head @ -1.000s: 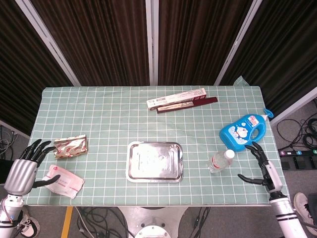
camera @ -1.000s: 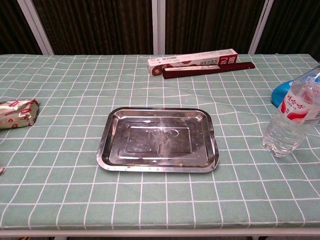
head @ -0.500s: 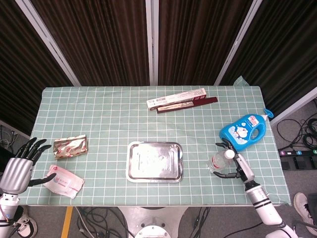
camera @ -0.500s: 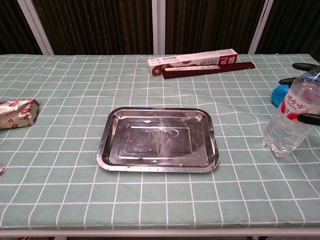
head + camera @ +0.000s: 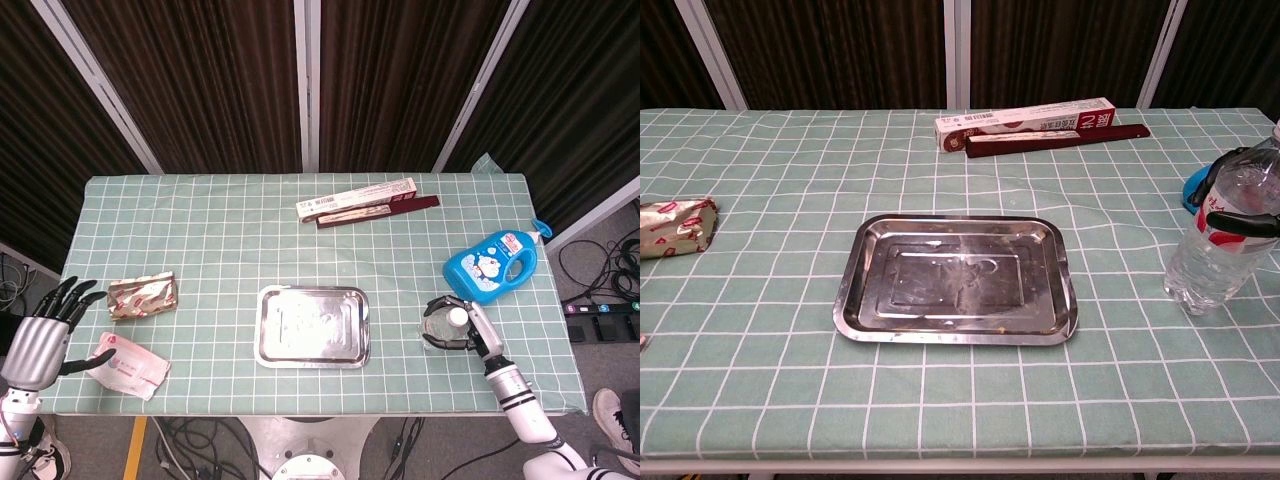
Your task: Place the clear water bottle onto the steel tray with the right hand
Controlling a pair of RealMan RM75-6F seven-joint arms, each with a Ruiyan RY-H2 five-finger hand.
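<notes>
A rectangular desk (image 5: 230,215) draped in a pale green cloth with a white grid fills the scene, backed by dark pleated curtains (image 5: 200,80). At its near middle lies the shiny rectangular steel tray (image 5: 313,325) with rounded corners and a raised rim, bare inside, its surface dully reflective. To the far right of it lies a bright blue plastic jug (image 5: 491,264) with a cartoon label and a handle, on its side near the desk's right edge. At the far middle a long, flat white-and-red carton (image 5: 357,199) lies along a slim dark red box (image 5: 385,211), the two touching. The clear water bottle (image 5: 1225,240), ribbed thin plastic with a red-and-white label, stands upright on the cloth, well apart from the tray on its right and just near of the jug. The right hand (image 5: 462,330), black-fingered with a silver back, wraps its curled fingers (image 5: 1241,224) around the bottle's upper body. At the near left, the left hand (image 5: 45,335) holds nothing, fingers spread, beside a flat pink-and-white packet (image 5: 127,365); a crinkled gold-and-red foil packet (image 5: 143,295) lies just beyond.
</notes>
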